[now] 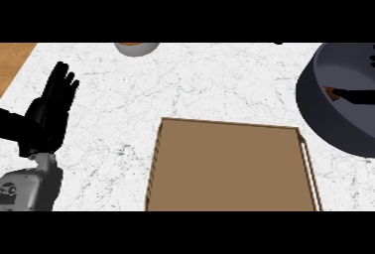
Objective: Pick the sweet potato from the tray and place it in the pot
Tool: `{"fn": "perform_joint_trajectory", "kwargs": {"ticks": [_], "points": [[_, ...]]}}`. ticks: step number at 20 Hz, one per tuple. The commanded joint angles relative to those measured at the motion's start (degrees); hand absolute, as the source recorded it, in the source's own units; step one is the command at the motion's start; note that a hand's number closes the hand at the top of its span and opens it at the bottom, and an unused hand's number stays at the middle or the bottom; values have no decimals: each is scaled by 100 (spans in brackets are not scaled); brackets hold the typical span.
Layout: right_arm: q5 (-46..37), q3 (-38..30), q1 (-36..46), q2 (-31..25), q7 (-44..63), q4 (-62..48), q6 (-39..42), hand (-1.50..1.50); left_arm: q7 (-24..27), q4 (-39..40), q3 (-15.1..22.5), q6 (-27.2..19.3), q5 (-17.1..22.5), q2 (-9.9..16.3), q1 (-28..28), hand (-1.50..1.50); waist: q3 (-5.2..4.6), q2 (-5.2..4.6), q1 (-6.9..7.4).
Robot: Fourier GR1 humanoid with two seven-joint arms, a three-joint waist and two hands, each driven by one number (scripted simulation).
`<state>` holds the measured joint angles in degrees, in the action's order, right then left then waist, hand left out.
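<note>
While the pot [330, 116] hides most of the right robot hand [359, 95], grip unclear, left robot hand [51, 106] open.

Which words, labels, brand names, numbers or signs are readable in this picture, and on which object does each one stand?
None: no text can be read anywhere.
The brown tray, the dark pot, the grey bowl at the top edge, the marble counter and the left hand all carry no writing.

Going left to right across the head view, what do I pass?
Left hand, resting open with fingers up → small grey bowl at the far edge → brown tray → dark pot.
</note>
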<state>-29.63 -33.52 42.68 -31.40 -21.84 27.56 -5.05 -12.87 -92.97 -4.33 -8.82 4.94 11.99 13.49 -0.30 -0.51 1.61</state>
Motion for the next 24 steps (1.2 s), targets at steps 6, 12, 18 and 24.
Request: {"fn": "perform_joint_trajectory", "kwargs": {"ticks": [6,12,18,24], "points": [[1239,-1104,82,-811,-697,-847,1052,-150,-87,98,-88,14,-18,65,115,0,52,-32,-13],[1500,-1283,-201,-1512,-871,-1256,1722,-150,-86,70,-247,194,166,150,96,0,48,-15,-31],[1605,-1310,-855,-2042,-1362,-1479,2528,-150,9,32,-54,41,-43,-64,50,0,54,-16,-47],[1626,-1246,-1011,-2411,-1469,-1552,2918,-150,-213,-161,-45,95,19,-61,13,0,56,-11,-29]]}}
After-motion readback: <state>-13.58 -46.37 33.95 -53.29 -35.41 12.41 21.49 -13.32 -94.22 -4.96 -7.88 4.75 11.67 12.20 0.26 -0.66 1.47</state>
